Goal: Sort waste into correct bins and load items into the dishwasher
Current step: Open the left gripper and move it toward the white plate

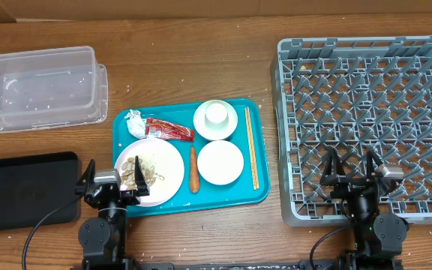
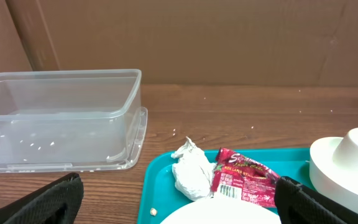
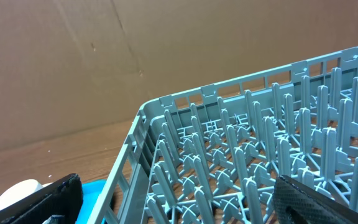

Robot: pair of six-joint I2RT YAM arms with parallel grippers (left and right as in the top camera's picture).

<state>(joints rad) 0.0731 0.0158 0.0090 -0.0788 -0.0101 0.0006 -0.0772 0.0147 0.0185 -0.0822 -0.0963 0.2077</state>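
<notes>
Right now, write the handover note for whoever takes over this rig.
Left gripper: open, empty, above the near edge of the plate.
Right gripper: open, empty, above the near left part of the dish rack.
On the teal tray: napkin, red wrapper, carrot, food scraps on the plate, near bowl, far bowl with the cup on it, chopsticks.
Clear tub, black tray and rack hold none of these.
Done: nothing.
Left: all waste to the bins, all dishes to the rack.
</notes>
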